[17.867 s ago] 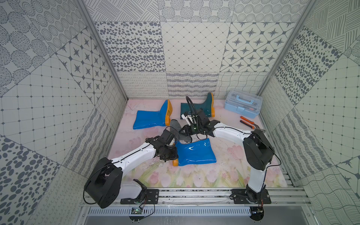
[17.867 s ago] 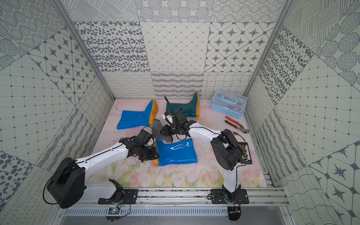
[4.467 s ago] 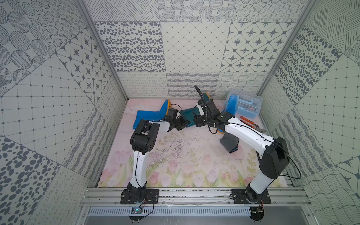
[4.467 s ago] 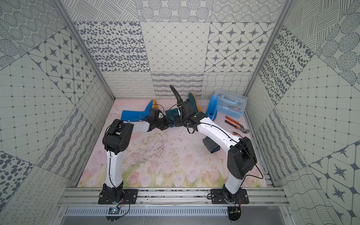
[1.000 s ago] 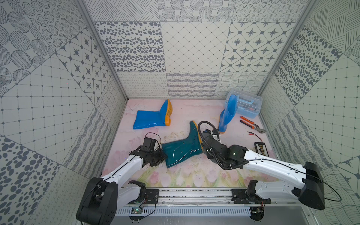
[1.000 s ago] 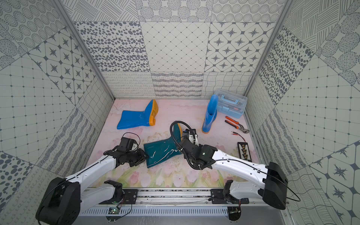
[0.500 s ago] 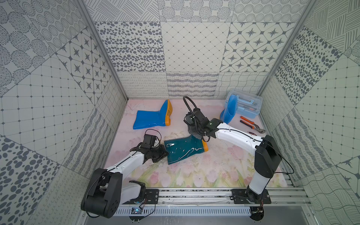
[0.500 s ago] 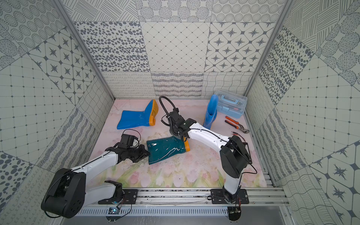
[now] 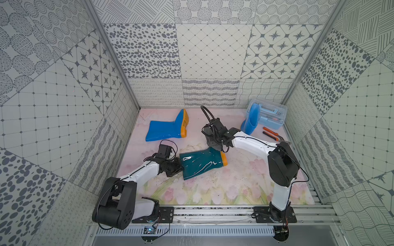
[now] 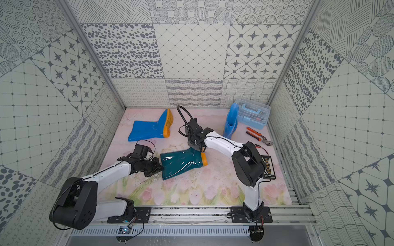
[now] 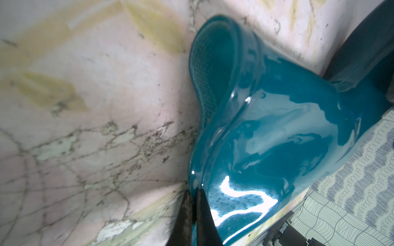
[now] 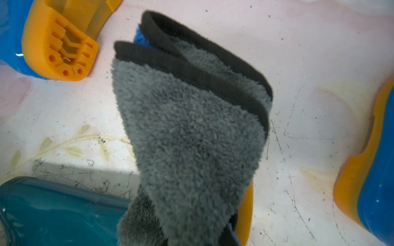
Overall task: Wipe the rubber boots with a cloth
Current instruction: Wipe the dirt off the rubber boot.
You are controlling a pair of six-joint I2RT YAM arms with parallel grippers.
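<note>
Teal boot (image 9: 201, 163), cloth (image 12: 187, 138) at sole, toolbox (image 9: 274, 116) beyond

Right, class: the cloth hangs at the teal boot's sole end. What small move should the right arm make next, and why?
Probably press the cloth and stroke along the teal boot towards its shaft: the left gripper pinches the shaft rim, and the right gripper holds the cloth over the sole end.
</note>
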